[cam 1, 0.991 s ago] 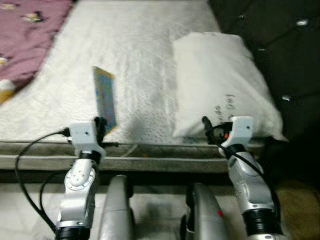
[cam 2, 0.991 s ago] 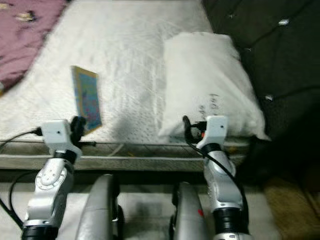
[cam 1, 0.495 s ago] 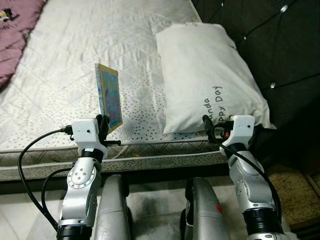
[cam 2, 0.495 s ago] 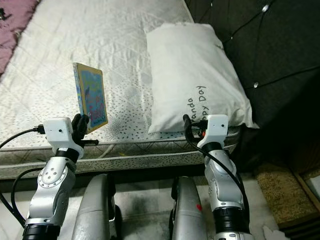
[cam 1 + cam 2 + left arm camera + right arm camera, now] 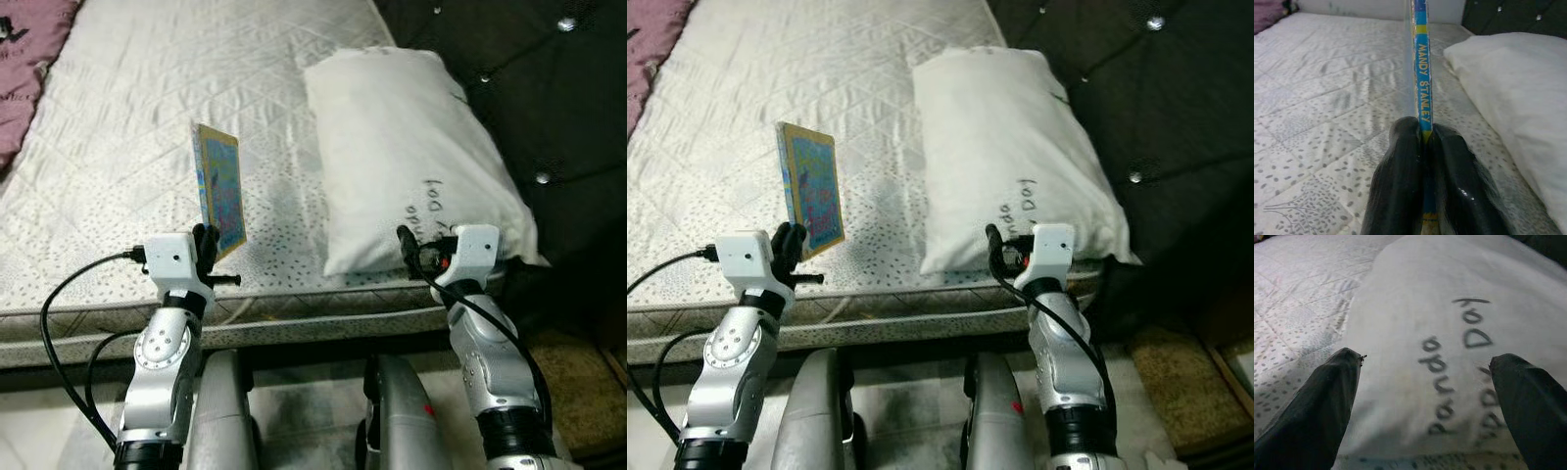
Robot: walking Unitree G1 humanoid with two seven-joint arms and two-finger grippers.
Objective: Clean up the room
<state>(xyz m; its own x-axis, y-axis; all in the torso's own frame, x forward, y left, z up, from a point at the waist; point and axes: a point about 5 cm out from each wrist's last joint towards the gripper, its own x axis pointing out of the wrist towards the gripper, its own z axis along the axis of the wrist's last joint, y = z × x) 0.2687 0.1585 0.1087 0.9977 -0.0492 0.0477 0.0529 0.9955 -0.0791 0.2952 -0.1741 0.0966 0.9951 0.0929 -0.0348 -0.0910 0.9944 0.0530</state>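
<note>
Book [image 5: 220, 190], clenched upright by its lower edge in the left gripper [image 5: 1422, 147] above the mattress [image 5: 118, 137], could pivot or slip free; right gripper [image 5: 1425, 396] gapes before the pillow [image 5: 411, 147].

Held above the mattress: 1 book. On the mattress [image 5: 118, 147]: 1 pillow [image 5: 411, 157], 1 pink blanket [image 5: 24, 69] at far corner. 2 grippers at near edge: left [image 5: 206, 240], right [image 5: 409, 245].

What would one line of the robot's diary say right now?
left gripper: shut on book, upright over mattress | right gripper: open, fingers apart before pillow
</note>
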